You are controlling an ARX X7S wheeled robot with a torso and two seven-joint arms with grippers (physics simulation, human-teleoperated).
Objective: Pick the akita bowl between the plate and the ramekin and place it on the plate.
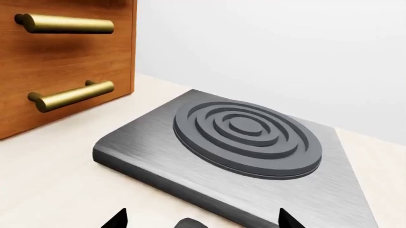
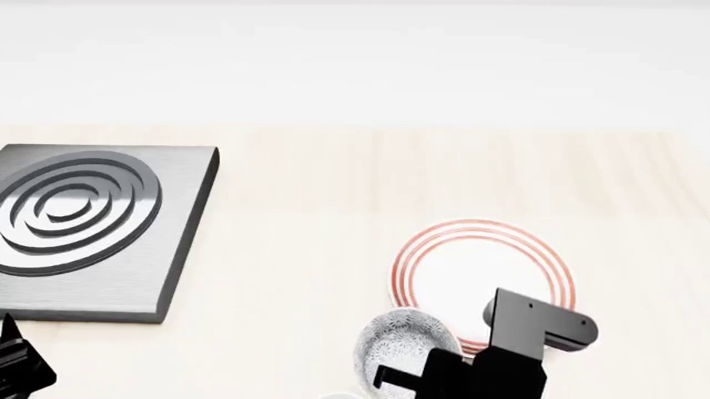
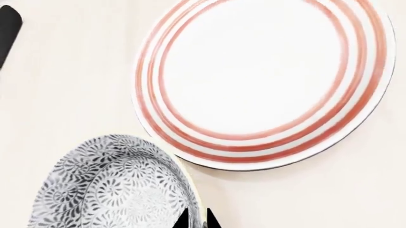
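Stuff around: a brushed-metal hotplate (image 2: 100, 241) with dark concentric rings sits well off on the left side of the pale wood counter (image 2: 311, 191), next to a wooden cabinet (image 1: 63, 61) with brass handles (image 1: 66, 23). White wall behind. The akita bowl (image 3: 114, 187) looks empty, just beside the red-ringed plate (image 3: 266, 80), which is bare. Right gripper (image 3: 195, 221) is pinched onto the bowl's rim. Left gripper (image 1: 201, 219) tips stand wide apart.

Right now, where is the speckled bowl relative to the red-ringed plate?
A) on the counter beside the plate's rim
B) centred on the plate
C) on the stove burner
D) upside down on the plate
A: the akita bowl sits on the counter just outside the plate, whose surface is bare.
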